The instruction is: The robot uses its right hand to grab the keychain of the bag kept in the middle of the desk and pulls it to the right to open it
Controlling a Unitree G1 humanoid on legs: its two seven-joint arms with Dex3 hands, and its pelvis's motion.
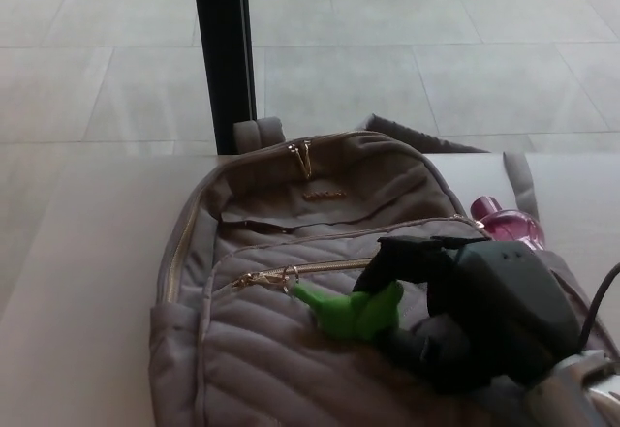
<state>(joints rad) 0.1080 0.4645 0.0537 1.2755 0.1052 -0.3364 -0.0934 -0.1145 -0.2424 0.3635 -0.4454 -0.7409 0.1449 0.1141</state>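
Note:
A grey quilted backpack (291,253) lies on the white desk (87,282), its front pocket facing up. A gold zipper (310,269) runs across that pocket, with its slider near the left end at about the pull ring (276,279). A bright green keychain (354,313) hangs from the slider and stretches to the right. My right hand (455,311) comes in from the lower right and its black fingers are shut on the keychain's right end. The left hand does not show.
A pink bottle (509,222) peeks out at the bag's right side beside a grey strap (520,185). A black post (223,54) stands behind the desk on a tiled floor. Another gold zipper pull (303,156) sits at the bag's top.

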